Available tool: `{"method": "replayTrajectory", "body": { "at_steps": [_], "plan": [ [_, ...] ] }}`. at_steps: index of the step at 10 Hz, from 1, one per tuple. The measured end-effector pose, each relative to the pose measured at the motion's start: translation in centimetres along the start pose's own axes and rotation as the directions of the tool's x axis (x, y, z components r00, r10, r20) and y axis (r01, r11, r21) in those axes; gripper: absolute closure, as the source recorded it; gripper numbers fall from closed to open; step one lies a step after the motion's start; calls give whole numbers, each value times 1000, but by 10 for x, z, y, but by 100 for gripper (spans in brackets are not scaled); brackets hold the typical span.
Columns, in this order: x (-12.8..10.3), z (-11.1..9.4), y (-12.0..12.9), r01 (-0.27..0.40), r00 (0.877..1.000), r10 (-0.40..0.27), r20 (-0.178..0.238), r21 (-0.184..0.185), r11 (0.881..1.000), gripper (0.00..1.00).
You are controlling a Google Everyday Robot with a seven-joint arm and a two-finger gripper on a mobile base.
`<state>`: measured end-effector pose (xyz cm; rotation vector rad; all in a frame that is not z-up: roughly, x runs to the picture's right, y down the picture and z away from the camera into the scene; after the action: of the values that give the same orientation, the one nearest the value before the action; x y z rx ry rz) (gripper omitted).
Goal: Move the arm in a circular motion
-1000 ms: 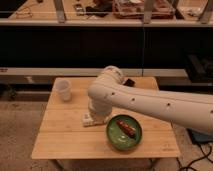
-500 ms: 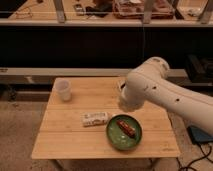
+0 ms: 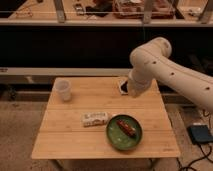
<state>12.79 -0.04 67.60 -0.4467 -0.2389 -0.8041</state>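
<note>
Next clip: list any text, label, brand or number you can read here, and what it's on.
No text can be read in this view.
Packet left of the green plate: printed wrapper, too blurred to read.
White cup: no markings seen.
Arm: dark dots only, no lettering.
Gripper, over the table's far edge: nothing legible.
Shelf goods behind: too blurred.

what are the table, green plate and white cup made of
Table: pale wood, plank seams visible, matte. Green plate: smooth, plastic or glazed ceramic, unclear which. White cup: probably paper or plastic. The arm's gripper, shut, hangs above the table's far edge.
</note>
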Motion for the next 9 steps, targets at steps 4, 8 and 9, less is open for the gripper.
{"method": "replayTrajectory", "body": {
  "at_steps": [4, 8, 9],
  "plan": [
    [17, 40, -110, 108, 993, -109, 48, 14, 994, 100],
    [-43, 85, -246, 408, 905, -408, 123, 29, 913, 100],
    [-57, 94, -263, 452, 881, -453, 135, 36, 891, 100]
  ]
}}
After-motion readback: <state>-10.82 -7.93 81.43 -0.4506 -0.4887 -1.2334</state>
